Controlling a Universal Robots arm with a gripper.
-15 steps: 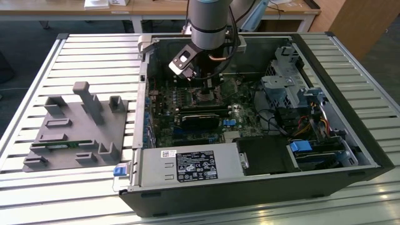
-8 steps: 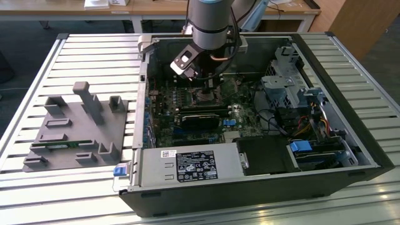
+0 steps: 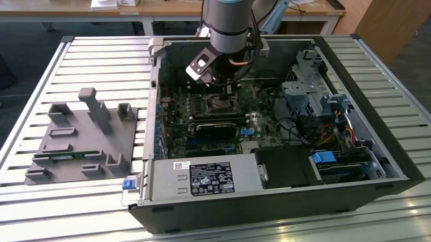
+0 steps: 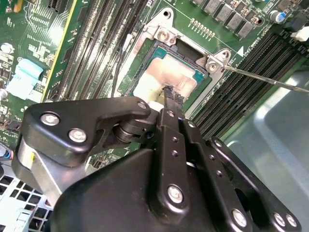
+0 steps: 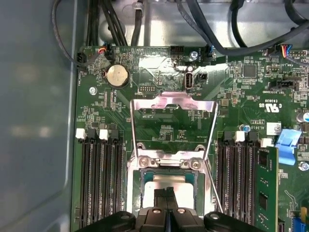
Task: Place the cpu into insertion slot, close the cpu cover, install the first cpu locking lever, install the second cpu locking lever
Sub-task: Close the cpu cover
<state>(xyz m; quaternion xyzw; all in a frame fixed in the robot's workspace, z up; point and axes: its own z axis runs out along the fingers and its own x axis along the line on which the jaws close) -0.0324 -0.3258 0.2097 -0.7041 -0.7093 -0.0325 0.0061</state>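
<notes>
The cpu (image 5: 169, 182) lies flat in the insertion slot (image 5: 166, 162), its dull silver top showing in both wrist views; the second wrist view has the cpu (image 4: 174, 72) inside the slot's metal rim (image 4: 164, 35). My gripper (image 5: 166, 194) hangs straight over the chip with its black fingers pressed together, tips at or just above the chip's top (image 4: 171, 96). The cpu cover (image 5: 174, 102) is swung open away from the socket, with green board visible through its window. A thin locking lever (image 4: 263, 79) sticks out beside the socket. In the exterior view the gripper (image 3: 223, 97) reaches down into the case.
Long black memory slots (image 5: 99, 183) flank the socket on both sides. A black card (image 3: 217, 126) and cables (image 3: 303, 133) lie nearby inside the computer case (image 3: 377, 101). A grey fixture (image 3: 81, 136) sits on the slatted table at the exterior view's left.
</notes>
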